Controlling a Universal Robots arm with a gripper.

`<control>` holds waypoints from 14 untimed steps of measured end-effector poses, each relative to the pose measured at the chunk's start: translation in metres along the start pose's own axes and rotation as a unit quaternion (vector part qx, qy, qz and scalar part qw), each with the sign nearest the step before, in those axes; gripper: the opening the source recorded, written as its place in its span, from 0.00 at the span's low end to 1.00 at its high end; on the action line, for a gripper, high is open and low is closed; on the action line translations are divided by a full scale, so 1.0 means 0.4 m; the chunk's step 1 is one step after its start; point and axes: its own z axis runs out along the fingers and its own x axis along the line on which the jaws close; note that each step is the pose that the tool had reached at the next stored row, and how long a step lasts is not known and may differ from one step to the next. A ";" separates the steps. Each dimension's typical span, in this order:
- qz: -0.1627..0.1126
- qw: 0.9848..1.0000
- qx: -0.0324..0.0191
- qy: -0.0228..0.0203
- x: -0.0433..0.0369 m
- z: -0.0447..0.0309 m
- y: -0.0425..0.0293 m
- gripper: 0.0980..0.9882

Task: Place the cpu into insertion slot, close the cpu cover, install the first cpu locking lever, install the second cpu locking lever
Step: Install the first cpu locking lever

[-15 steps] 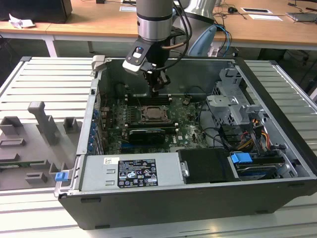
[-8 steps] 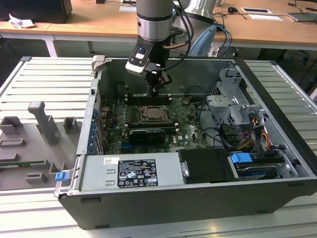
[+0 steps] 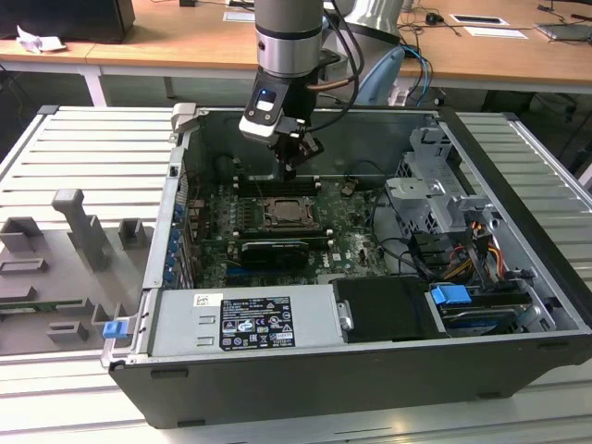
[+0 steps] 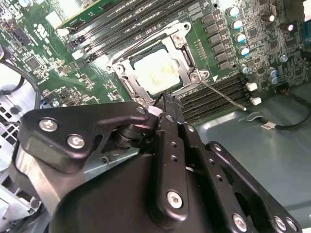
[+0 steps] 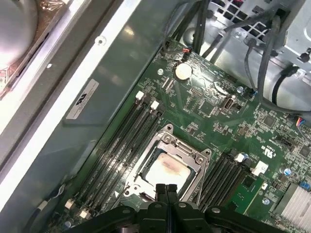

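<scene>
The cpu (image 4: 156, 71) lies in the insertion slot (image 3: 289, 214), its pale face showing through the window of the cpu cover (image 4: 187, 60), which lies flat over it. In the first wrist view the cpu (image 5: 165, 171) sits inside the grey cover frame (image 5: 193, 159). A thin metal lever (image 4: 223, 95) sticks out from one socket corner over the black memory slots. My gripper (image 4: 167, 104) hangs just above the socket's edge, shut with nothing between its fingers. It is also seen in the exterior view as gripper (image 3: 290, 169) and in the first wrist view as gripper (image 5: 166, 188).
Long black memory slots (image 5: 124, 141) flank the socket on both sides. A drive cage with cables (image 3: 435, 199) stands at the exterior view's right, a power supply box (image 3: 245, 319) at the front. The case wall (image 5: 92, 92) rises close beside the board.
</scene>
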 end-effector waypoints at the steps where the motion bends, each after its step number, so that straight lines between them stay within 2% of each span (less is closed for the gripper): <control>1: -0.003 1.000 0.000 0.000 0.000 0.000 0.000 0.01; 4: -0.026 1.000 0.000 0.001 0.000 0.000 0.000 0.01; 8: -0.065 0.998 -0.001 0.003 0.000 0.000 0.000 0.01; 9: -0.091 0.996 -0.001 0.004 0.000 0.001 0.000 0.01; 14: -0.118 0.993 -0.001 0.006 0.000 0.001 0.000 0.01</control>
